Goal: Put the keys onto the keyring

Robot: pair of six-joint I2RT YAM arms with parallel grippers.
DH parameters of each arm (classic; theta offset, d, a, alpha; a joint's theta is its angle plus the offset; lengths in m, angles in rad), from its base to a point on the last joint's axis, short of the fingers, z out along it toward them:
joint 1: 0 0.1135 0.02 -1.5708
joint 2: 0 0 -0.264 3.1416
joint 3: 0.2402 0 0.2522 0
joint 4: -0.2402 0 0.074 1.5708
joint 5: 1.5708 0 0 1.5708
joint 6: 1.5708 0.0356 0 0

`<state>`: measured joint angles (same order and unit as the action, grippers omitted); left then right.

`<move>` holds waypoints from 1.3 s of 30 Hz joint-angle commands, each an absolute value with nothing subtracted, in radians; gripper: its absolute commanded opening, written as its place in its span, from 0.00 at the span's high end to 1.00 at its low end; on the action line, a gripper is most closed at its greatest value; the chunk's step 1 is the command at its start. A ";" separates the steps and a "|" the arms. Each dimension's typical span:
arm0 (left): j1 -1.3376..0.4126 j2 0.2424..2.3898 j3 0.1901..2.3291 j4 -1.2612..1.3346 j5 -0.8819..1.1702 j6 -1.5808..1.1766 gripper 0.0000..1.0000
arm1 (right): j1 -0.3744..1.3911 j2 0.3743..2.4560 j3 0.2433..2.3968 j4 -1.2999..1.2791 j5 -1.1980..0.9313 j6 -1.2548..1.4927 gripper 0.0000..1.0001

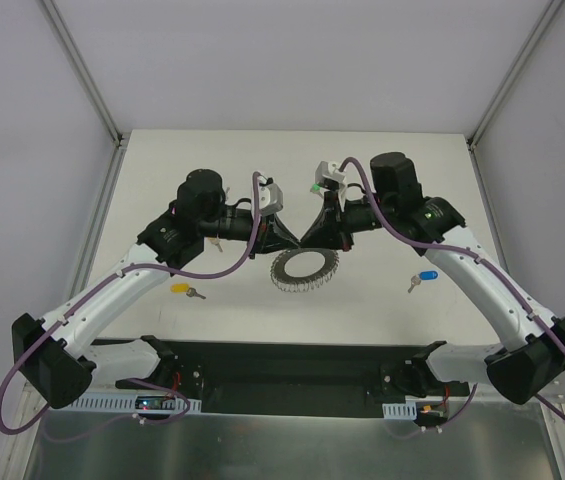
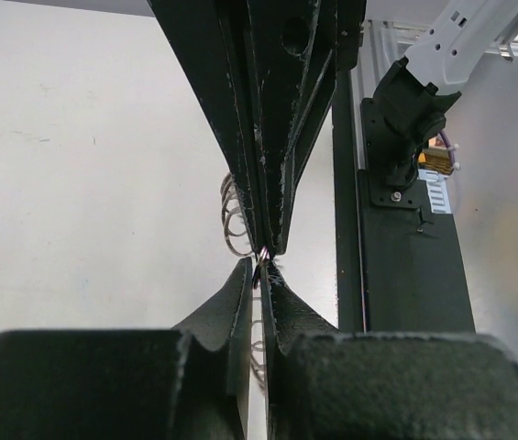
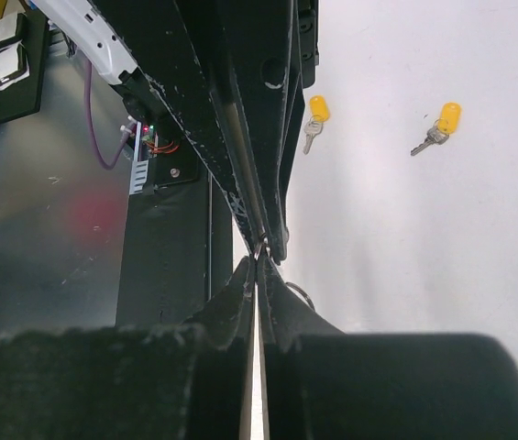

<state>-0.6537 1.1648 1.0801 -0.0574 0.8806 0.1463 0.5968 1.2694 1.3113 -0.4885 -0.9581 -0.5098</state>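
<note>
- L gripper [image 2: 259, 277] & R gripper [image 3: 259, 269] are meeting tip to tip at the far rim of the keyring [image 1: 302, 285]. Both are sitting w/ jaws together.
- Sth tiny & wire-like is showing right where the tips meet. Prob. one of the ring's small loops, but can't tell if both grippers are really pinching it.
- Keyring is held up in the air, mid-way between the arms, its far edge under the tips.
- No key is being held. Blue key [image 1: 423, 279] is lying on the surface on the R arm's side, well apart from the ring. Yellow key [image 1: 180, 289] is lying on the L arm's side, also apart.
- Step in hand, as I'm judging it: handing the ring over from the R gripper to the L gripper. Early days, since I'm seeing no key on the ring.
- Doing it well: one gripper should be pinning the ring steady while the other is taking hold. Both pulling at once is risking a slide or flip.
- Moving in small, slow motions, as thin wire is likely slipping off flat pads easily.
- Keeping the ring held well up, so the ring isn't dragging across the surface.
- Checking in both wrist views that the loop is truly gripped, not just nudged, before going for the blue key.
- Watching clearance: tips are v. close, so fingers could be knocking each other.
</note>
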 commanded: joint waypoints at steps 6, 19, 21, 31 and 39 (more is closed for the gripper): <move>-0.646 1.124 1.115 -0.172 0.766 0.233 1.00 | 0.600 1.285 1.307 -0.491 -0.939 -0.546 0.99; -0.646 1.184 1.135 -0.454 0.352 0.267 1.00 | 0.574 1.335 1.221 -0.460 -0.689 -0.466 0.71; -0.646 1.204 1.121 -0.477 0.261 0.259 1.00 | 0.571 1.338 1.203 -0.448 -0.663 -0.448 0.70; -0.656 1.454 1.152 -0.584 0.054 0.195 1.00 | 0.565 1.332 1.120 -0.428 -0.551 -0.433 0.68; -0.712 1.669 1.295 -0.607 0.067 0.011 1.00 | 0.537 1.302 1.054 -0.410 -0.488 -0.414 0.59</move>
<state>-0.6838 1.6310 1.2064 -0.5850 0.0814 0.1360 0.5533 1.3434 1.0744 -0.4461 -0.5339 -0.4351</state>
